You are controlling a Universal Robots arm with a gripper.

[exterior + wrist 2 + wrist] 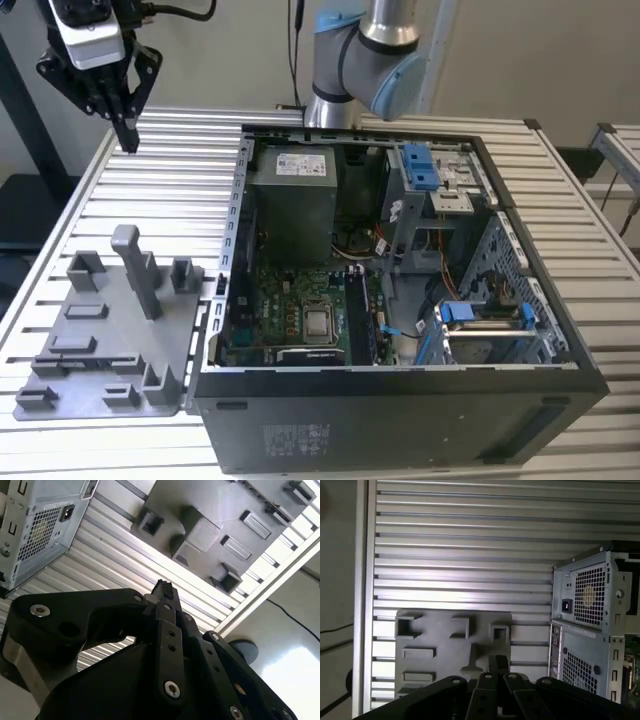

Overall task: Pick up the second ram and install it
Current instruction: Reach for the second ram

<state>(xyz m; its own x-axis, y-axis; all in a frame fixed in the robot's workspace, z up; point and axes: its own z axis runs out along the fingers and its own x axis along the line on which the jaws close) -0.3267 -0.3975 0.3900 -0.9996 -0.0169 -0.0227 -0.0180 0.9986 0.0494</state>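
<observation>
End effector closed; aloft near table edge

In the exterior view, an open computer case lies on a slatted aluminium table. Inside it, a grey power supply sits at twelve o'clock from the green motherboard. A grey fixture tray with an upright post lies at nine o'clock, just beside the case.

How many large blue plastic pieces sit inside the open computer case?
2. The far blue piece lies farther from the camera. The near blue piece lies closer. Both are towards the exterior view's right. Smaller ones may be hidden.
</observation>
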